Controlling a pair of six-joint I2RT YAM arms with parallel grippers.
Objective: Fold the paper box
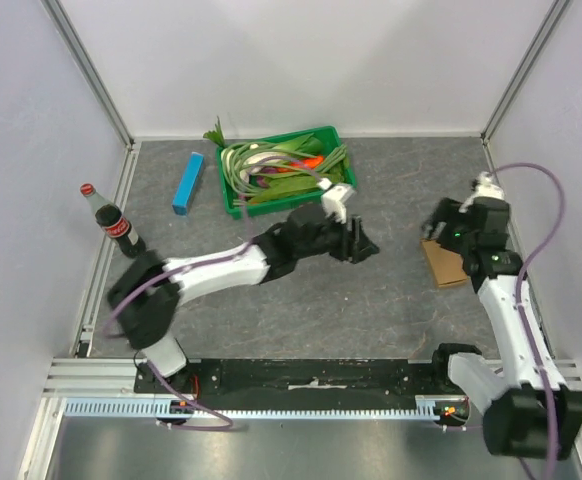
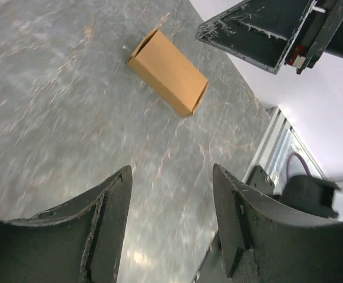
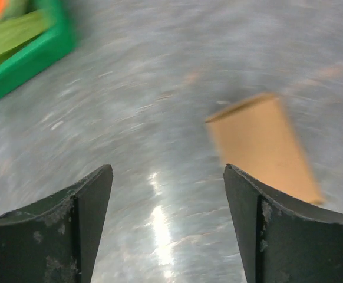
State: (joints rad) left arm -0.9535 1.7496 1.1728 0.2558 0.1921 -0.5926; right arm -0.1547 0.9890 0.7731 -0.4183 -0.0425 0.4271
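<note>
The plain brown cardboard paper box (image 2: 168, 72) lies on the right side of the grey table (image 1: 371, 300). We judge it mostly folded; one end looks open. Our left gripper (image 2: 171, 177) and right gripper (image 3: 167, 177) have their fingers wide open and hold nothing.

Paper box (image 1: 444, 264): on the table (image 1: 391, 300), my right side.
Tray (image 1: 311, 133): far centre.
Slim box (image 1: 188, 183): left of Tray.
Bottle (image 1: 111, 220): far left.
</note>
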